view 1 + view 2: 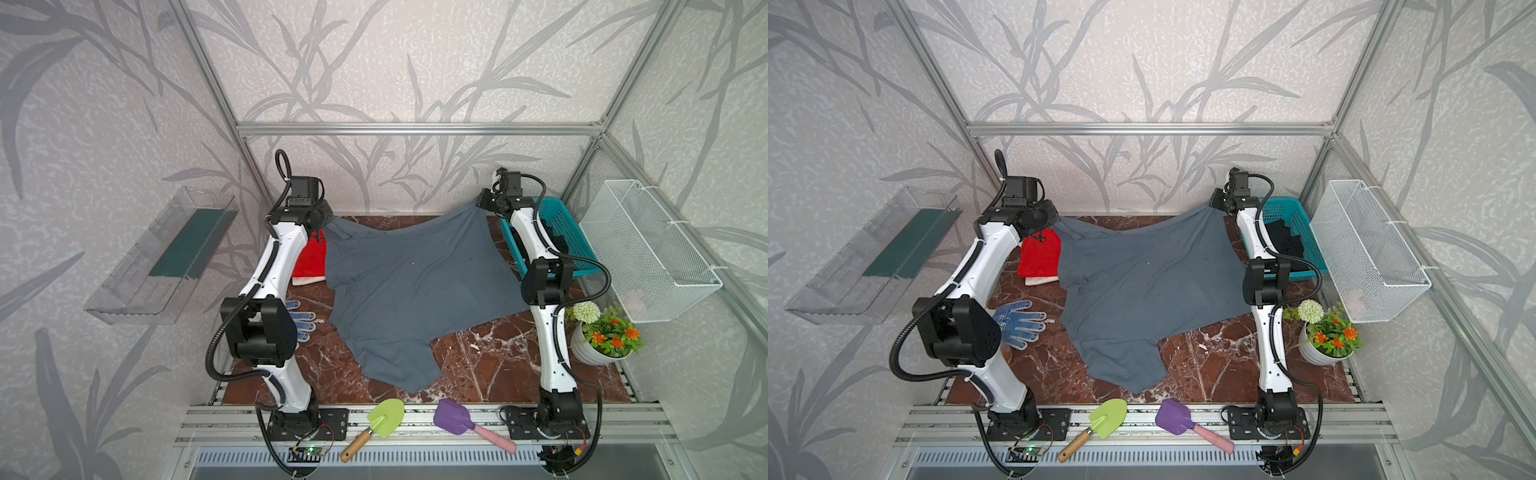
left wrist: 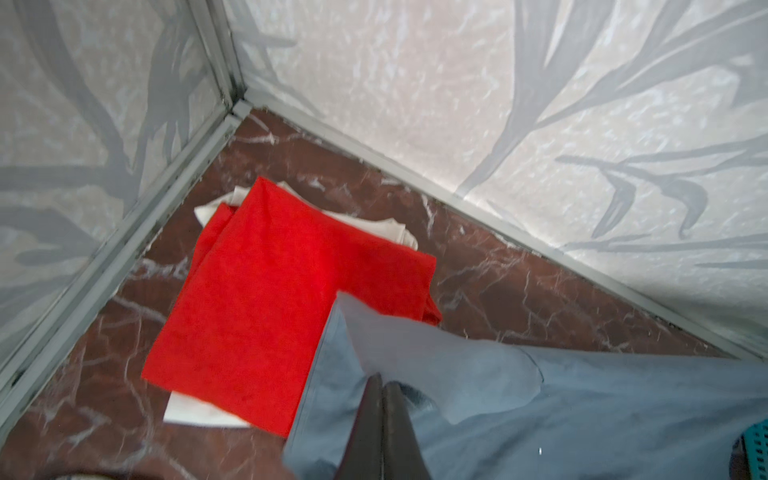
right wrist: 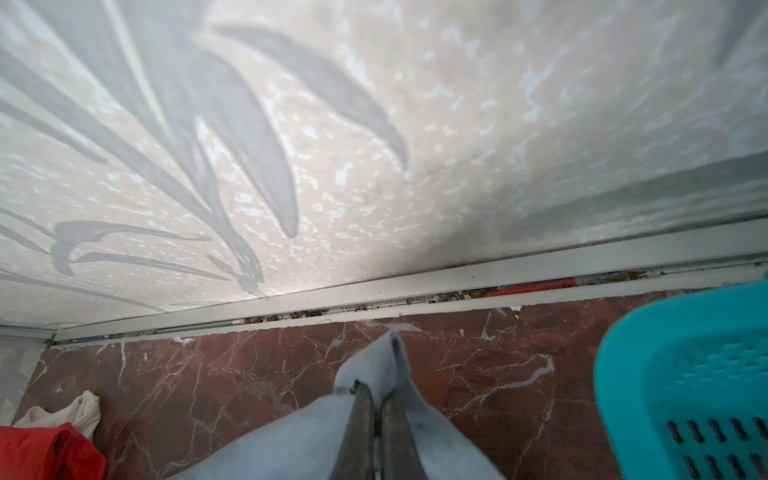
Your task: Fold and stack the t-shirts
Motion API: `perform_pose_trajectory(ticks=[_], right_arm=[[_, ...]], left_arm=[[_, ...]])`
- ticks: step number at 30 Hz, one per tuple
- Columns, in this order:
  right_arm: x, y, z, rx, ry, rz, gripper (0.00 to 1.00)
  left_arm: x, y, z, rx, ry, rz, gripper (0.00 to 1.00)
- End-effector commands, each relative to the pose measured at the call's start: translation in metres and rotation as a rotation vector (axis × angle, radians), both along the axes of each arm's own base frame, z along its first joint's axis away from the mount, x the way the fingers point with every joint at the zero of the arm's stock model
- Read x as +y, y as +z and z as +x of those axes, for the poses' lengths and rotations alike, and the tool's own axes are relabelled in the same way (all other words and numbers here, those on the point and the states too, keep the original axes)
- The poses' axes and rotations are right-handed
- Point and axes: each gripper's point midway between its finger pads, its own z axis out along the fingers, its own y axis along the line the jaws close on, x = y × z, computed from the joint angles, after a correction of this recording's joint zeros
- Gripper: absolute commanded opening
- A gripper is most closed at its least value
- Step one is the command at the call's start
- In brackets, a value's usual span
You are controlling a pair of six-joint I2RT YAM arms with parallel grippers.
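Note:
The slate grey-blue t-shirt [image 1: 415,286] [image 1: 1142,282] is stretched between both arms at the back of the table, its lower part lying on the marble. My left gripper [image 2: 382,376] is shut on one far corner [image 1: 330,226]. My right gripper [image 3: 376,395] is shut on the other far corner [image 1: 478,205], cloth bunched round its fingers. A folded red t-shirt [image 2: 266,299] [image 1: 1040,253] lies on white cloth [image 2: 199,413] in the back left corner. A black t-shirt [image 1: 1285,239] lies in the teal basket [image 1: 1287,216].
A dotted work glove [image 1: 1019,322] lies beside the left arm. A flower pot [image 1: 598,336] stands at the right. A green trowel [image 1: 380,424] and a purple scoop [image 1: 457,417] rest on the front rail. A white wire basket [image 1: 648,249] and a clear tray [image 1: 162,257] hang on the side walls.

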Motion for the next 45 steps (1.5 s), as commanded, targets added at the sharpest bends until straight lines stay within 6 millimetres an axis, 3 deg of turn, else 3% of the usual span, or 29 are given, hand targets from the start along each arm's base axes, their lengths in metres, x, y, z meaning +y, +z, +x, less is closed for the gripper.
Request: perform_pose_trajectory(ticks=[1,8,17,28,36,38,40,42,45], right_arm=[[-0.009,0.01,-0.007,-0.006,0.008,-0.023,0.01],[-0.025,-0.01,-0.025,0.072,-0.005,-0.017,0.02],[-0.043,-0.021,-0.057,0.154,-0.066,-0.081,0.02],[-0.045,-0.038,-0.076,0.184,-0.063,-0.101,0.02],[-0.048,-0.046,-0.085,0.211,-0.116,-0.157,0.03],[-0.049,-0.041,-0.088,0.192,-0.132,-0.19,0.09],[-0.043,-0.032,-0.091,0.153,-0.12,-0.217,0.34],[-0.035,-0.017,-0.093,0.104,-0.109,-0.28,0.48],[-0.018,0.008,-0.098,0.05,-0.091,-0.362,0.52]], left_arm=[[-0.001,0.004,-0.032,0.004,0.039,-0.06,0.0],[-0.016,-0.038,-0.083,0.09,0.06,-0.173,0.0],[-0.036,-0.052,-0.135,0.146,0.051,-0.217,0.0],[-0.057,-0.098,-0.193,0.257,0.051,-0.196,0.0],[-0.054,-0.131,-0.228,0.331,0.071,-0.155,0.0],[-0.051,-0.14,-0.235,0.344,0.074,-0.138,0.0],[-0.049,-0.148,-0.242,0.358,0.066,-0.129,0.15],[-0.047,-0.152,-0.247,0.357,0.063,-0.122,0.3],[-0.042,-0.147,-0.248,0.334,0.063,-0.093,0.34]])
